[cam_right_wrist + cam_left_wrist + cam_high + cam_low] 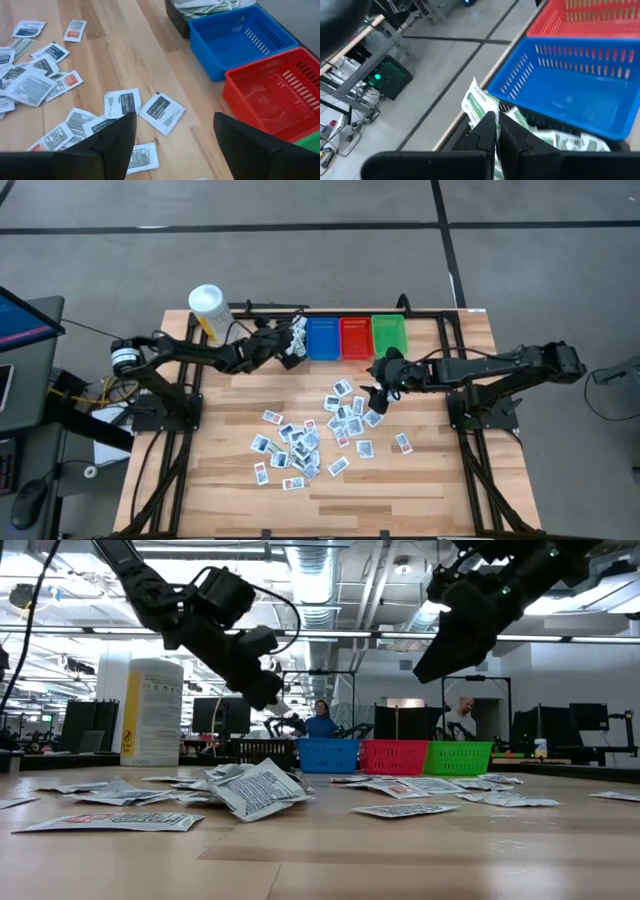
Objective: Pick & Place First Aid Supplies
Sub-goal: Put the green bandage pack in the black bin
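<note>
While the left gripper (497, 131) hangs over the black bin (176, 16) at the back edge of the counter (430, 490), its jaws are pinched shut on a green-printed white packet (479, 103) that sticks up past the fingertips. That bin already has a bunch of similar packets lying in it, so it looks like this one is about to get dropped there too. To do that cleanly, the arm probably wants to get the packet fully inside the bin's walls before letting go, since in the left wrist view it sits close to the wall shared with the blue bin (322, 338) and a floppy packet could easily land on the rim or slide off the back of the counter.

The right gripper (377, 396) is on the other side, jaws spread wide and holding nothing, hovering above the right part of the scattered packets (305, 442) that cover the middle of the counter. Plenty are still loose out there, so the job seems far from finished.

As for the bins lined up along the back edge: the blue one looks empty, the red bin (355, 337) looks empty too, and the green bin (389, 335) can't really be judged from here. A white tub (207, 308) with a yellow label stands near the back left corner.
</note>
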